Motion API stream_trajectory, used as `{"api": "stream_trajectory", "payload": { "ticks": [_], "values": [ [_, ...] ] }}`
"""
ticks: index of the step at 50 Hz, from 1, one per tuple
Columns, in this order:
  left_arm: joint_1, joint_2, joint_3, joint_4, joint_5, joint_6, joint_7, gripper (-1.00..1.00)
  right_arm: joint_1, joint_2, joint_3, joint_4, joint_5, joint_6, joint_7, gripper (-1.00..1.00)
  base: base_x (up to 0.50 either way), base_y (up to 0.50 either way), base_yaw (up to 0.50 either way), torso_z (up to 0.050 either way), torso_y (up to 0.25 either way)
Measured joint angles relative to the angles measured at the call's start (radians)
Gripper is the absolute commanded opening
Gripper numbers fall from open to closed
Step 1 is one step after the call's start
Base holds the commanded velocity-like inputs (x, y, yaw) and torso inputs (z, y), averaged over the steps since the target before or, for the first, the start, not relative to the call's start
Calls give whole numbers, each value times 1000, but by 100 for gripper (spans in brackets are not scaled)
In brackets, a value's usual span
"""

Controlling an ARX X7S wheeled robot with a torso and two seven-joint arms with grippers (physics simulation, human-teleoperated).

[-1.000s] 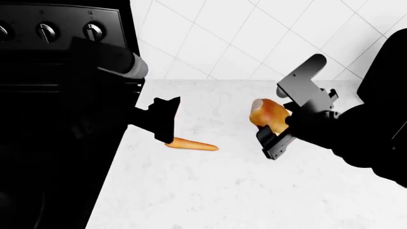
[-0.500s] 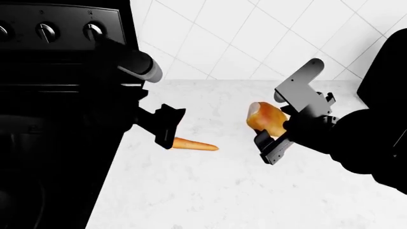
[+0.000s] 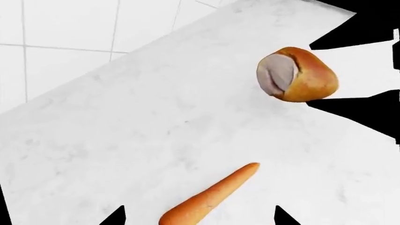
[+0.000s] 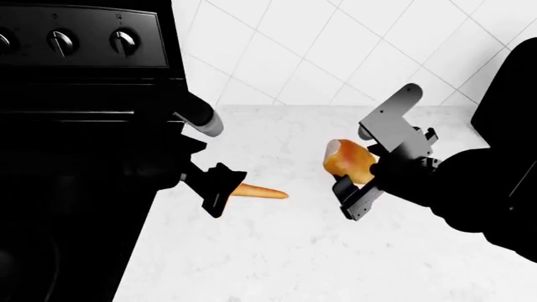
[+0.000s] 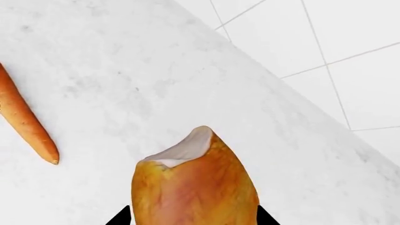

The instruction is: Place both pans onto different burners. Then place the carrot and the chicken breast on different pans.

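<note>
The carrot (image 4: 260,192) lies on the white counter, its thick end toward the stove. My left gripper (image 4: 218,190) hangs low over that thick end, open, and its fingertips (image 3: 115,216) stand wide on both sides of the carrot (image 3: 206,199) without touching it. My right gripper (image 4: 353,165) is shut on the chicken breast (image 4: 346,158) and holds it above the counter, pale end pointing away from the wrist. The chicken breast (image 5: 194,183) fills the space between the right fingertips (image 5: 122,216). The pans and burners are lost in the black of the stove.
The black stove (image 4: 75,157) with its knob panel (image 4: 59,41) fills the left side. The white marble counter (image 4: 302,251) runs to a white tiled wall (image 4: 336,50) behind. The carrot (image 5: 25,119) also shows in the right wrist view.
My left gripper has come down and forward to the carrot's thick end. My right gripper has shifted a little left and lower with the chicken breast.
</note>
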State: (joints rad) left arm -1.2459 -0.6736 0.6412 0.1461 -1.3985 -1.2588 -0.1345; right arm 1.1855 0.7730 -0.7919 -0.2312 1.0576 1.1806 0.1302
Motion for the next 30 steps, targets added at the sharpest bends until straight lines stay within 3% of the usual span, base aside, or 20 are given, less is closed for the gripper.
{"api": "stream_trajectory", "payload": {
  "ticks": [30],
  "values": [
    [-12,47,175,-175,262,112,269,100,-30,6,3,-1,8,-24,15,-100,0,0,0,0,0]
  ]
}}
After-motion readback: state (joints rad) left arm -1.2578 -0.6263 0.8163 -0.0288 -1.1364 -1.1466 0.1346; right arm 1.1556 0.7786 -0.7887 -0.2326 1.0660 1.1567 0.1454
